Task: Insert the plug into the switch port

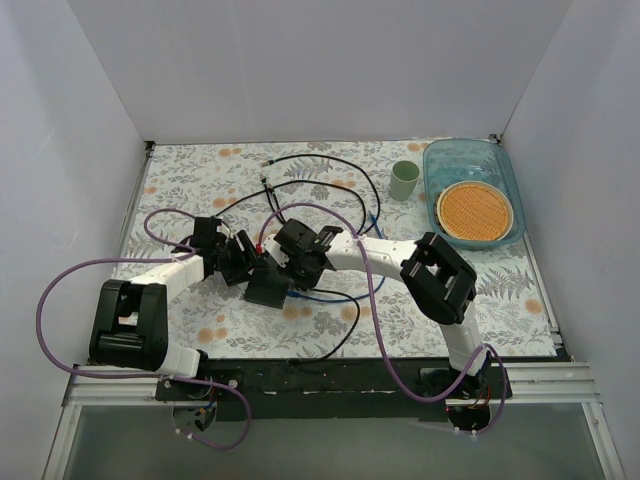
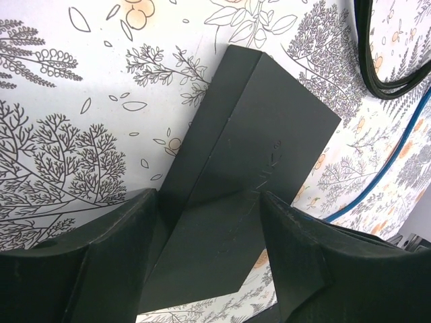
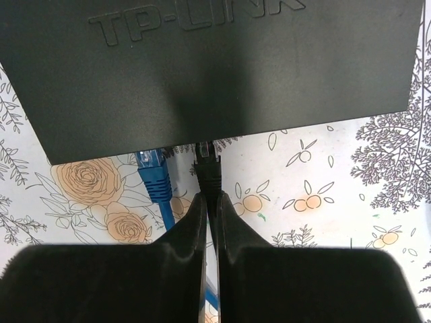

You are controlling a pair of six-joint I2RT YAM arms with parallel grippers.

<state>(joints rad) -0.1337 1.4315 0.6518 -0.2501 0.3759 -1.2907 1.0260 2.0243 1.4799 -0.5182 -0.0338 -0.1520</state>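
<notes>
The right gripper [image 3: 210, 202] pinches the black plug [image 3: 207, 165] at the edge of the matte grey switch box [image 3: 215, 74], with a blue plug [image 3: 153, 171] just beside it. The left gripper [image 2: 209, 198] straddles the flat box, but I cannot tell if it grips.

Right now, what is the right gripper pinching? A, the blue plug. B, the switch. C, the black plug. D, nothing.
C: in the right wrist view the right gripper is closed on the black plug, whose tip meets the edge of the switch; the blue plug sits untouched beside it.
</notes>
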